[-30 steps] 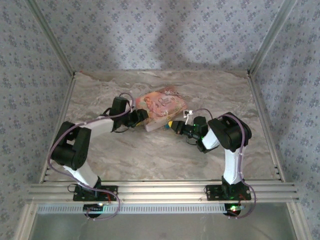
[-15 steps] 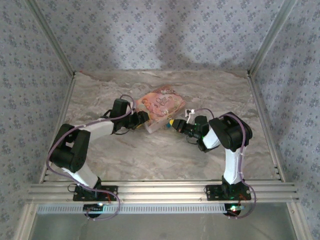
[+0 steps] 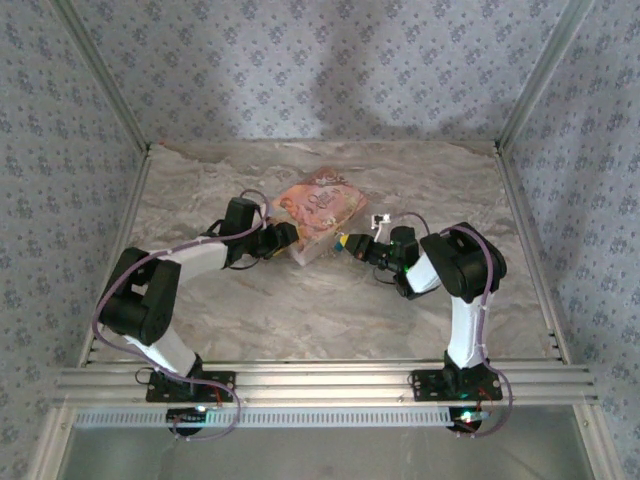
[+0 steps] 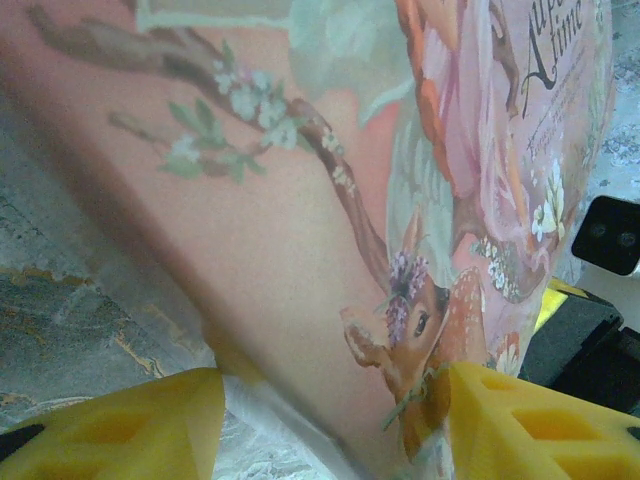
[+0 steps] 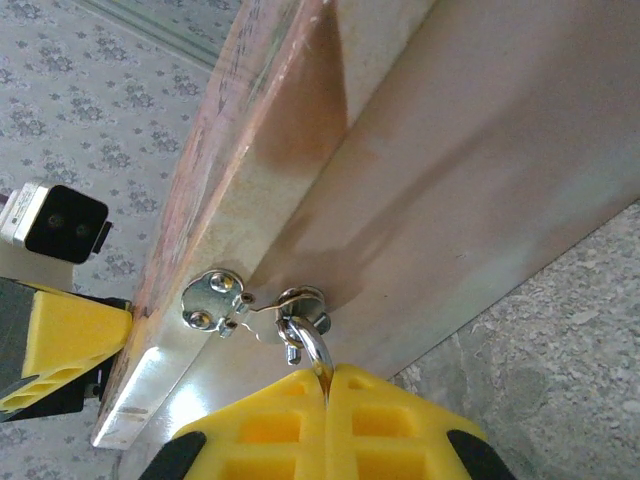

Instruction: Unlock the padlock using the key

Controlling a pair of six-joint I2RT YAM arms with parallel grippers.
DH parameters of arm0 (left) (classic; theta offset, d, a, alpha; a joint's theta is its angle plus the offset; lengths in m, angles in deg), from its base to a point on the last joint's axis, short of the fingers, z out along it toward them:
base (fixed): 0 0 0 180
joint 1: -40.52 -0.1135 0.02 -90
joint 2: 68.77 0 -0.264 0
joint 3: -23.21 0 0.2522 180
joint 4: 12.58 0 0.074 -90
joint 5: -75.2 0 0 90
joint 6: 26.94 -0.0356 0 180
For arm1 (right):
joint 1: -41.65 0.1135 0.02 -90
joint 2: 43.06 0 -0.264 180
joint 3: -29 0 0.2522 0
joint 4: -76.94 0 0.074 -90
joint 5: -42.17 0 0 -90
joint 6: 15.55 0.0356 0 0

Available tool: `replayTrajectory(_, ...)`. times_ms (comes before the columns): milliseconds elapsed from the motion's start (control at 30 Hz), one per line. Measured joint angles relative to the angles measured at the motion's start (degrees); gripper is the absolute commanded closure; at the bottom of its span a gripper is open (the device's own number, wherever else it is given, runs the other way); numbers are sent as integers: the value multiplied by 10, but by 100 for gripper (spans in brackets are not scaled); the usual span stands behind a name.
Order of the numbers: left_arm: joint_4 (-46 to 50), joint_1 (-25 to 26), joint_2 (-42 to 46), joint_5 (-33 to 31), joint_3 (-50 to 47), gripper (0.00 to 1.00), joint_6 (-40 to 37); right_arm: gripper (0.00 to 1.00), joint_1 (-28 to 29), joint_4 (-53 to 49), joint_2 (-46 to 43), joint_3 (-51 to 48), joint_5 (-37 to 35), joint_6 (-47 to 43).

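The tiny padlock (image 5: 312, 350) hangs at the side of the flat pink picture-printed box (image 3: 318, 208). Its silvery metal loop runs through the box's small metal staple (image 5: 305, 300), and its body is hidden behind yellow fingers. The right gripper (image 5: 325, 378) is pinched tight on that loop. The left gripper (image 4: 335, 400) straddles the box's near-left corner, seemingly clamping it.

Over the last second the box has drawn a little toward the far side, and the right gripper has followed. I take this as lining the lock up. With the loop through the staple, unlocking is not yet done.

The two grippers sit near each other across the box's near corner, so room between them is tight. The marbled table (image 3: 300, 310) lies open on the near side. The aluminium frame rails (image 3: 525, 230) stand well apart.
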Motion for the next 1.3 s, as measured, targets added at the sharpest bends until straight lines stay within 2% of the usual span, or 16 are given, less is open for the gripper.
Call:
replayTrajectory(700,23,-18,28,5,-18,38,-13,100,-2,-25,-7,9,10,-17)
replayTrajectory(967,120,-24,87,-36,-21,35,-48,100,5,-24,-19,-4,-14,-17)
replayTrajectory(1133,194,-17,115,-66,29,35,-77,100,24,-30,-50,-27,-37,-17)
replayTrajectory(1300,219,25,104,-74,131,35,-99,100,43,-30,-69,-38,-51,-17)
